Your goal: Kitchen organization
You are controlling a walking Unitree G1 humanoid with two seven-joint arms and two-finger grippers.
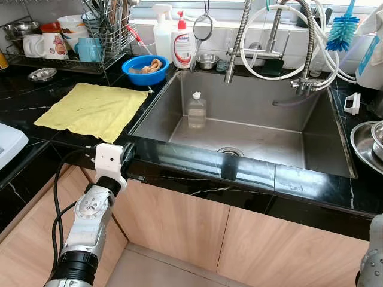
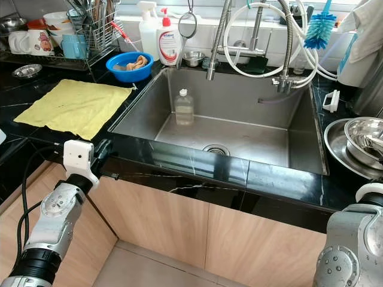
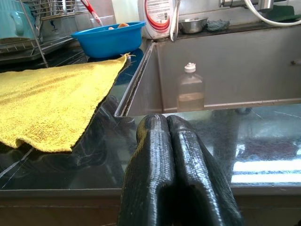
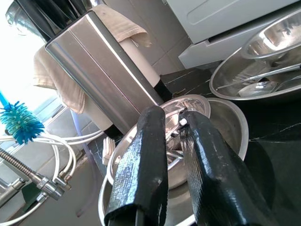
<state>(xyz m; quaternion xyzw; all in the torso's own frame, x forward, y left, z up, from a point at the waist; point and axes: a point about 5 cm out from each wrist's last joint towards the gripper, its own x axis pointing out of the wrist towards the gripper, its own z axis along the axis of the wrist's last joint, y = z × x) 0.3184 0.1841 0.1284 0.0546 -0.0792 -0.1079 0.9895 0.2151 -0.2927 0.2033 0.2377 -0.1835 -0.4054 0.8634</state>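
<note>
Clear plastic bottle (image 1: 196, 110), white cap, stands upright in your sink (image 1: 263, 140) at 10 o'clock. Left gripper (image 3: 175, 155) clenched empty over counter edge; right gripper (image 4: 175, 165) slightly parted, empty.

A bottle (image 1: 196, 110) stands in the sink (image 1: 311, 140), with a cloth (image 1: 93, 107) on the counter (image 1: 24, 98) to its left.

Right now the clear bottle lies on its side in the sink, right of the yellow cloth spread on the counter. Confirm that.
Not quite. The clear bottle stands upright on the floor of the sink, cap up, as the left eye view and the left wrist view show. The rest holds: it is in the sink, right of the yellow cloth spread on the counter.
</note>
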